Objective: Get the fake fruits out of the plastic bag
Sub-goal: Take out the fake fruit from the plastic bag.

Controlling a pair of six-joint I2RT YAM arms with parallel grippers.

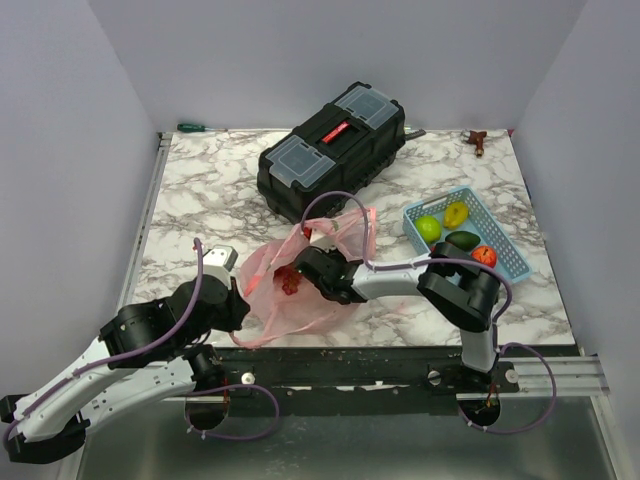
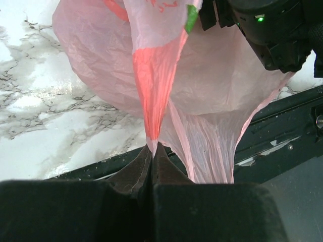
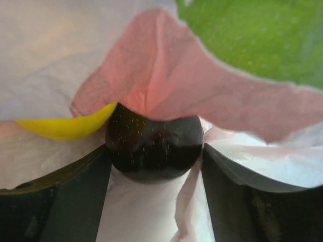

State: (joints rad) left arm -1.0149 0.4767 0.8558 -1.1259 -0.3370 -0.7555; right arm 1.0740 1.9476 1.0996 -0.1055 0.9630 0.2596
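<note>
While my left gripper [image 2: 151, 150] pinches the bag [image 2: 217, 85] by its near edge at the table [image 1: 200, 190] front, my right gripper [image 3: 154, 169], inside the bag, closes around a dark fruit [image 3: 151, 136] beside a yellow fruit [image 3: 65, 127]; beyond, other fruits [image 1: 428, 228] sit in the basket [image 1: 500, 232], with the toolbox [image 1: 330, 150] farthest back

Black plastic toolbox with red latch [image 1: 333, 150], far centre of marble-pattern tabletop [image 1: 200, 190]. Light blue mesh basket [image 1: 497, 228] right. Green-handled screwdriver [image 1: 192, 127] far-left edge; small reddish-brown object [image 1: 479, 141] far right.
</note>
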